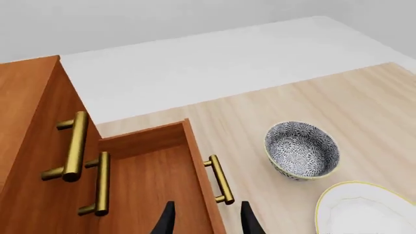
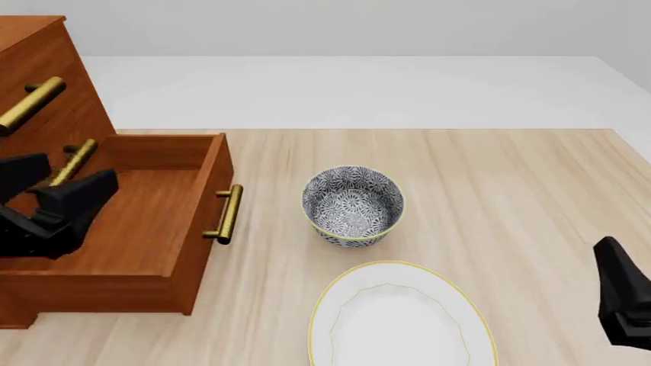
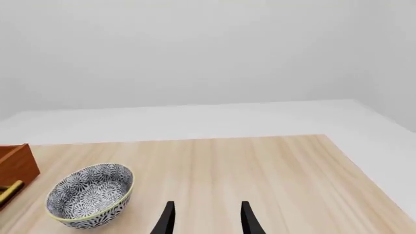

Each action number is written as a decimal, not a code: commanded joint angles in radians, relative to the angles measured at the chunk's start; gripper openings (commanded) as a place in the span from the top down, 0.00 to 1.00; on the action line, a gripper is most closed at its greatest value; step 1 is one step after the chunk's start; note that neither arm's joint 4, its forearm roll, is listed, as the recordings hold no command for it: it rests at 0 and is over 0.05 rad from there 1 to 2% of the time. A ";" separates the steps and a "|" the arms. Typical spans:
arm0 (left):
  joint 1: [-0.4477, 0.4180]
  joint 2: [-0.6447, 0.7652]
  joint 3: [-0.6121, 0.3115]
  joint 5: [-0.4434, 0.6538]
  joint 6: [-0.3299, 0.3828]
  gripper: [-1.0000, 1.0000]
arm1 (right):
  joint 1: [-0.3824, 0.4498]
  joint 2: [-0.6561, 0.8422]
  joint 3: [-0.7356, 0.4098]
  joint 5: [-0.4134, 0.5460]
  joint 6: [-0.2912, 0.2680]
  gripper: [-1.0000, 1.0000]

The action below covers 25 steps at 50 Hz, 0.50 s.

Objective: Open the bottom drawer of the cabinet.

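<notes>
The cabinet (image 2: 46, 114) stands at the table's left, reddish-brown with brass bar handles. Its bottom drawer (image 2: 142, 229) is pulled out toward the table's middle, showing a plain wood interior, with its brass handle (image 2: 228, 214) on the front panel. My left gripper (image 2: 61, 192) is open and hovers over the drawer's inside. In the left wrist view (image 1: 206, 222) its fingers are spread on either side of the drawer's front wall (image 1: 201, 165), above it, and the handle (image 1: 221, 179) shows just beyond. My right gripper (image 2: 618, 299) is open and empty at the near right.
A patterned blue-and-white bowl (image 2: 353, 206) stands right of the drawer handle; it also shows in the right wrist view (image 3: 91, 195). A white plate with a gold rim (image 2: 402, 320) lies near the table's front edge. The two upper drawer handles (image 1: 75, 146) stick out above the drawer.
</notes>
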 commanded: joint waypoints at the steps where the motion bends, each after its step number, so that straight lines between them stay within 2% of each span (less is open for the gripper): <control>1: -0.010 -0.171 0.034 0.040 0.024 0.00 | 0.011 0.000 -0.045 0.014 -0.015 0.00; 12: -0.009 -0.323 0.057 0.088 0.042 0.00 | 0.036 0.000 -0.140 0.062 -0.026 0.00; 14: -0.006 -0.348 0.054 0.103 0.019 0.00 | 0.042 0.000 -0.162 0.074 -0.028 0.00; 25: 0.000 -0.451 0.040 0.153 0.009 0.00 | 0.060 0.000 -0.272 0.141 -0.030 0.00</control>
